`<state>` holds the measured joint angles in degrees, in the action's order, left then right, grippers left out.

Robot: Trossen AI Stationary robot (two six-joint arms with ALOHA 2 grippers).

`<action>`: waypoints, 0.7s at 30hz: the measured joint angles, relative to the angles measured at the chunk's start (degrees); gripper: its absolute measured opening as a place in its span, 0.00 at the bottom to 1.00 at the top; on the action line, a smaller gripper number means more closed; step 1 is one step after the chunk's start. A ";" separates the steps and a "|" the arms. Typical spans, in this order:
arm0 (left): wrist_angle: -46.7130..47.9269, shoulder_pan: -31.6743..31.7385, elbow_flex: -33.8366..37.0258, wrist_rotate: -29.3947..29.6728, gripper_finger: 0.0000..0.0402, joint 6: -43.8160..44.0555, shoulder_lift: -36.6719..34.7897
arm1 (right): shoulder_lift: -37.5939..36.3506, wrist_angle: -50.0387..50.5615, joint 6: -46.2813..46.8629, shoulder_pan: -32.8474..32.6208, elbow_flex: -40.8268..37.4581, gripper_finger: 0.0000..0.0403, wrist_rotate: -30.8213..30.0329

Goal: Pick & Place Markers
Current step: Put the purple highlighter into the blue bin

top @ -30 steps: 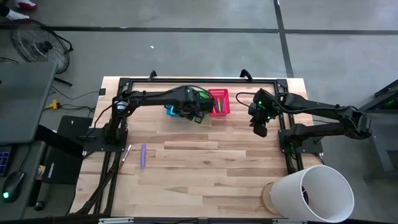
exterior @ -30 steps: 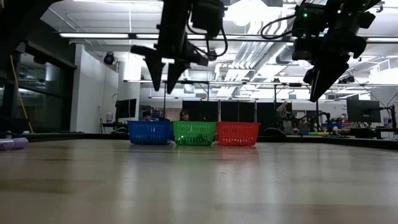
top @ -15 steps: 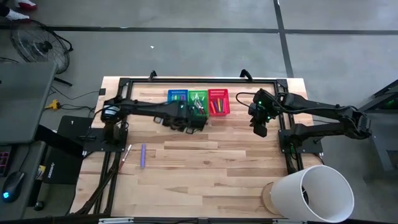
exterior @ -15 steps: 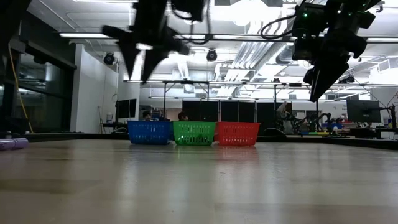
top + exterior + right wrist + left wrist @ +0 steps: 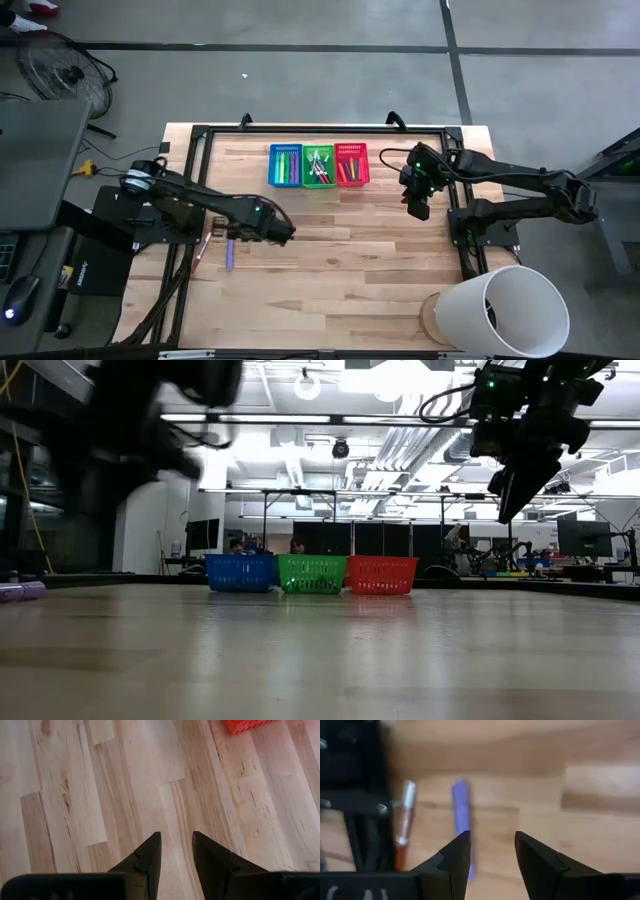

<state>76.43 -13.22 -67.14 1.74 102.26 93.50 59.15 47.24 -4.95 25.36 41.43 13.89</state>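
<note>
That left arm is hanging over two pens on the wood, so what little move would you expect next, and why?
Probably the left gripper drops straight down onto the purple marker. Its fingers stand open with nothing between them, and that marker lies just ahead of them on the wooden table, beside an orange-and-white marker. The right gripper waits empty near the red mesh basket.

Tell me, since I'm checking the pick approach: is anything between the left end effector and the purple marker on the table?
Nothing visible is. The left end effector, open and empty, hangs near the purple marker with only bare table between. An orange marker lies beside the purple one, apart from it.
</note>
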 joint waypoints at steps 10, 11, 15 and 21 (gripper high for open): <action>-14.09 -4.86 12.47 -7.22 0.38 11.57 -1.49 | 0.00 0.01 0.00 -0.01 -0.01 0.25 0.00; -14.38 -5.01 12.57 -7.21 0.38 12.89 -1.71 | 0.00 -0.02 0.00 -0.01 -0.02 0.25 0.00; -12.99 -5.55 12.68 -7.21 0.38 14.64 -1.69 | 0.00 -0.06 0.00 0.00 -0.02 0.25 0.00; -11.39 -5.57 12.63 -7.53 0.38 13.91 -1.67 | 0.01 -0.02 0.00 -0.01 -0.02 0.25 0.02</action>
<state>65.04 -18.79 -54.50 -5.79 116.18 91.83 59.16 47.23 -4.95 25.35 41.41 13.91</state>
